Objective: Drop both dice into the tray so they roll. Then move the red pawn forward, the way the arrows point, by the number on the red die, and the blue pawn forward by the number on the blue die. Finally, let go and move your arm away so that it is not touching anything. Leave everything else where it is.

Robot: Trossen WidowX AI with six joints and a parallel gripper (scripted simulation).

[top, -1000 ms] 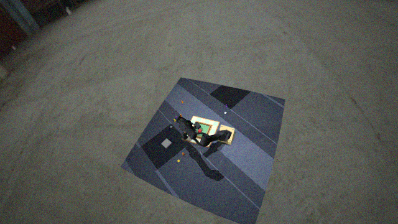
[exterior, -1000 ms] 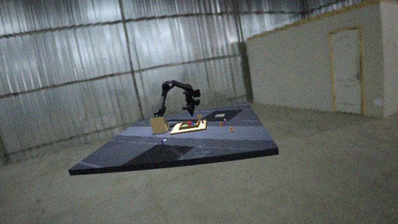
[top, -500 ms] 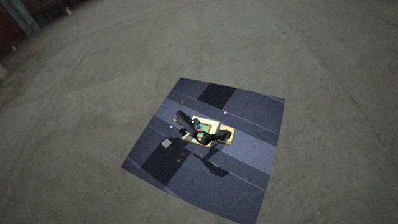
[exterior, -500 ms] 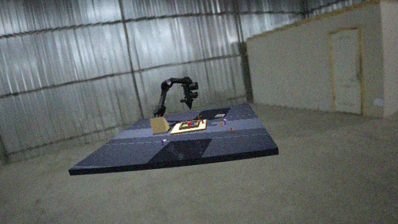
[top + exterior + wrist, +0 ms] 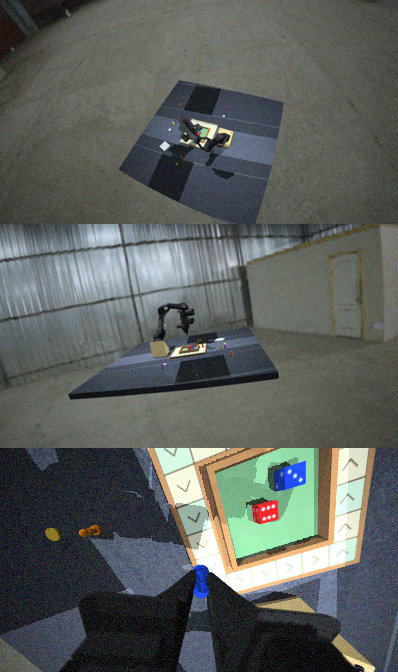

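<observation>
In the wrist view my gripper (image 5: 201, 575) is shut on the blue pawn (image 5: 200, 582) and holds it high above the board's corner. The game board (image 5: 260, 573) (image 5: 177, 353) (image 5: 214, 130) has a ring of arrow squares around a green tray (image 5: 240, 488). In the tray lie the red die (image 5: 265, 512), showing six pips on its near face, and the blue die (image 5: 290, 476). Both dice show as small specks in the exterior view, the red die (image 5: 189, 348) and the blue die (image 5: 193, 347). The arm (image 5: 174, 317) (image 5: 191, 132) reaches up over the board. I cannot make out the red pawn.
An orange pawn (image 5: 89, 531) lies on its side next to a yellow disc (image 5: 52, 534) on the dark mat. A tan box (image 5: 159, 349) (image 5: 226, 139) stands beside the board. Small purple, orange and white pieces (image 5: 163, 366) (image 5: 170, 129) and a white card (image 5: 164, 145) are scattered on the mat.
</observation>
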